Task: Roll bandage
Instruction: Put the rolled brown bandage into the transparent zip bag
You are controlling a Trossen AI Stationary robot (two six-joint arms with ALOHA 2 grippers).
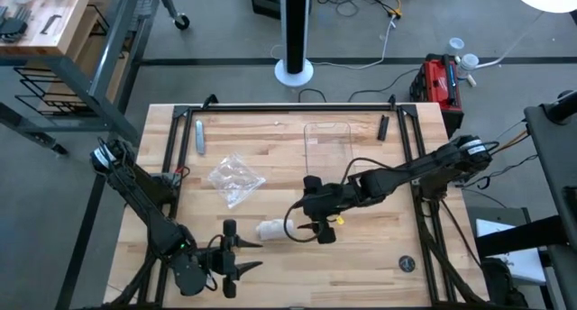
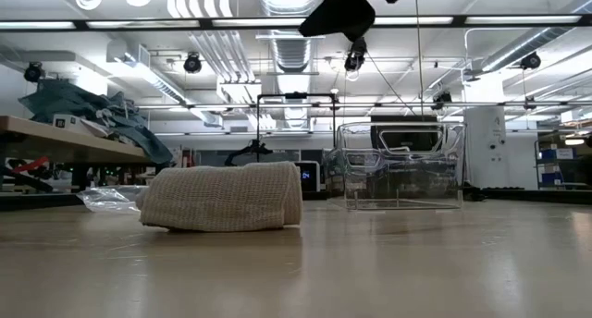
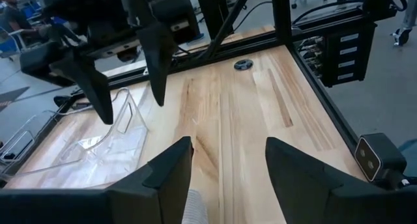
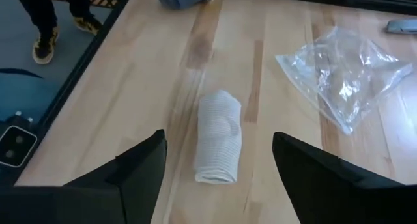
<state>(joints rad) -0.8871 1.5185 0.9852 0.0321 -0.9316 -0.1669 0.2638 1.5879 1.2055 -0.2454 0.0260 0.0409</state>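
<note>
Right gripper (image 1: 317, 231) is hanging above the table (image 1: 361, 265), fingers spread wide and gripping nothing. I am seeing the bandage (image 4: 218, 137) lying between those fingers and clear of both. In the high view the bandage (image 1: 271, 229) is sitting just at the 9 o'clock side of this gripper, near the table centre and toward the 6 o'clock edge.

Left gripper (image 1: 231, 256) is waiting near the 6 o'clock edge, fingers likewise apart and empty, with the bandage just off its 1 o'clock.

I am judging the bandage to be light, soft and compressible. The low view is showing it as a short, loosely wound roll of coarse woven gauze (image 2: 222, 197), slumping a little on the wood. A loose end is likely to unwind if I am lifting by the outer layer alone. I am therefore planning a hold across the middle of the roll, fingers closing on the two long sides, with light pressure so the windings are not crushing flat. The weave should be giving good friction, so slipping is a minor concern.

A crumpled plastic wrapper (image 1: 236, 179) is lying at the bandage's 11 o'clock, and a clear tray (image 1: 328, 146) at its 1 o'clock, both apart from it.

I am reading no brand, label or writing anywhere.
</note>
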